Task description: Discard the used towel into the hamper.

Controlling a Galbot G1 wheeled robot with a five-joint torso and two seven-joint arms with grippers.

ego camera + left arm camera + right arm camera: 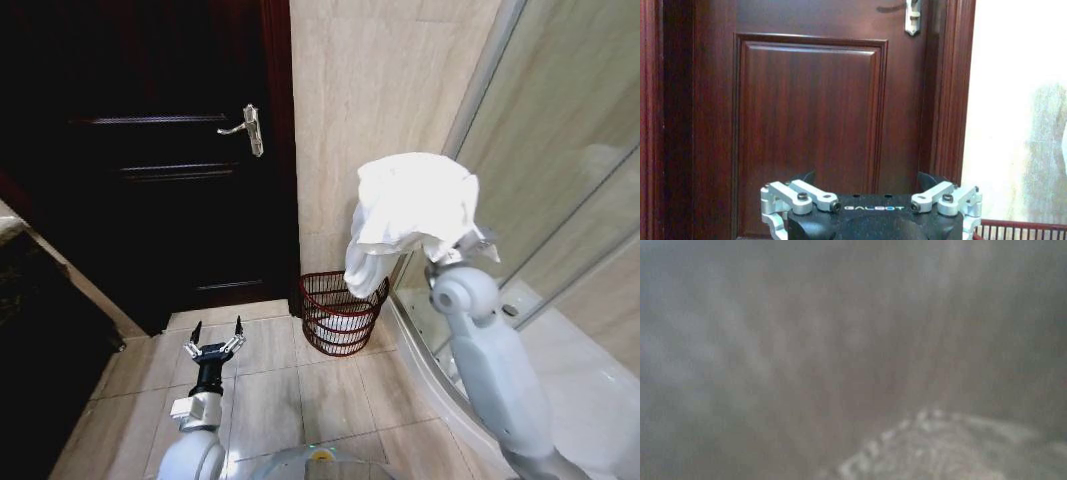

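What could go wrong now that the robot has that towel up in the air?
The white towel hangs bunched over the right gripper, high above the small hamper. Dropped from there, it might drape over the rim or land on the floor tiles. Loose folds could also snag on the gripper. The left gripper hovers open near the hamper, so a swinging towel might catch it.
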